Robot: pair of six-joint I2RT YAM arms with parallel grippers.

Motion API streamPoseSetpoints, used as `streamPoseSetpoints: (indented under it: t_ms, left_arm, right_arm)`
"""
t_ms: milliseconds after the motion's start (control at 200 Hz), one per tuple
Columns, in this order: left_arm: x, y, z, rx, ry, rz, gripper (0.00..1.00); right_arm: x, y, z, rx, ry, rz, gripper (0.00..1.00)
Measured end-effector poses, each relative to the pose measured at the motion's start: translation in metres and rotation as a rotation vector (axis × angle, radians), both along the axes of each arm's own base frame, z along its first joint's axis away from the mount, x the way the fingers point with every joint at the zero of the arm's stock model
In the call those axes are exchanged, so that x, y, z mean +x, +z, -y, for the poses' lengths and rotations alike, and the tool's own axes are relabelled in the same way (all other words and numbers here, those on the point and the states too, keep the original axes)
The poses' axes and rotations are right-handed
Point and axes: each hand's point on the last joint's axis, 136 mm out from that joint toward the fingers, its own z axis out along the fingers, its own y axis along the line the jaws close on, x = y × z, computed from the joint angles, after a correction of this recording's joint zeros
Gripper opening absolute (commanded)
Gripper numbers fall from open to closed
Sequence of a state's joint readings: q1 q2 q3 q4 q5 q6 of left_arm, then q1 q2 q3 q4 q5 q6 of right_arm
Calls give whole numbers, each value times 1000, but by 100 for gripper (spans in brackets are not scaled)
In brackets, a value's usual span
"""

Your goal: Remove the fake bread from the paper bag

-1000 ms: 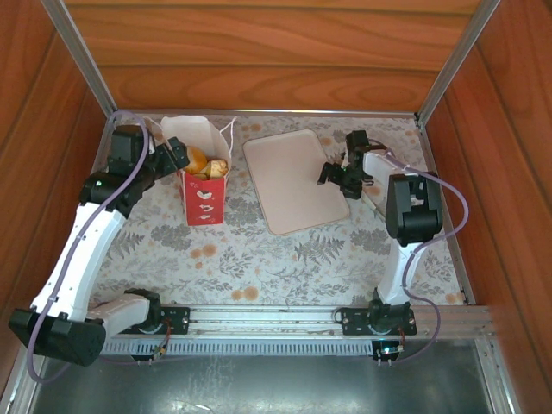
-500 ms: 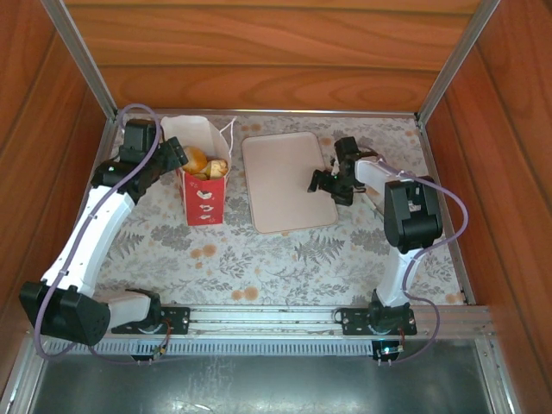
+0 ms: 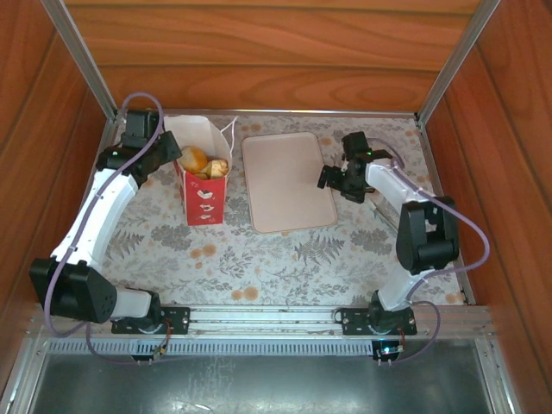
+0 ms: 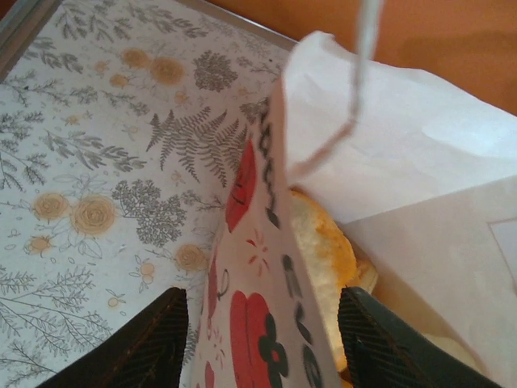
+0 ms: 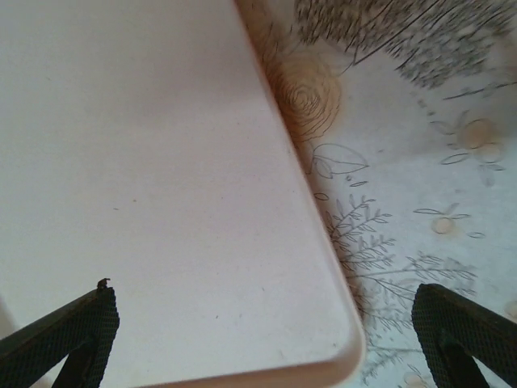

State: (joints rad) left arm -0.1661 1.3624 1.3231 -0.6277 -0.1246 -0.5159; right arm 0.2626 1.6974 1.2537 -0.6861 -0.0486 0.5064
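L gripper (image 4: 262,295) wide astride paper bag (image 4: 420,145) rim, R gripper (image 5: 262,295) wide over tray (image 5: 145,162) edge

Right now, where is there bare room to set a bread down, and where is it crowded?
Free: the tray, and the cloth between it and the arm bases. Crowded: the paper bag, its rim straddled by left fingers.

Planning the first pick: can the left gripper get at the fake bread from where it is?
Probably, after a small shift. The paper bag is open and the fake bread lies near its top, but the open left gripper straddles its printed wall, one finger outside.
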Motion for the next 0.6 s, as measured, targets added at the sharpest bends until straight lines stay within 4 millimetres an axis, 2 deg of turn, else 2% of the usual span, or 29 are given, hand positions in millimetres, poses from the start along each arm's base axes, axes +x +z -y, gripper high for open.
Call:
streamPoseSetpoints:
  t_ms: [95, 225, 305, 370, 530, 600]
  left_arm:
    - [3, -5, -4, -9, 4, -14, 45]
    - [6, -3, -2, -15, -14, -20, 43]
    - [7, -2, 1, -17, -34, -26, 34]
    - [11, -2, 4, -21, -49, -33, 22]
    - [20, -8, 8, 0, -86, -71, 0]
    - [25, -7, 9, 19, -106, -79, 0]
  right_arm:
    - [-2, 20, 6, -14, -12, 49, 100]
    - [-5, 42, 13, -36, -28, 106, 100]
    - [-6, 50, 17, -47, -36, 128, 100]
    - [-7, 55, 20, -57, -43, 142, 100]
    - [-12, 64, 31, -98, -68, 161, 100]
    - [-15, 67, 40, -124, -93, 165, 100]
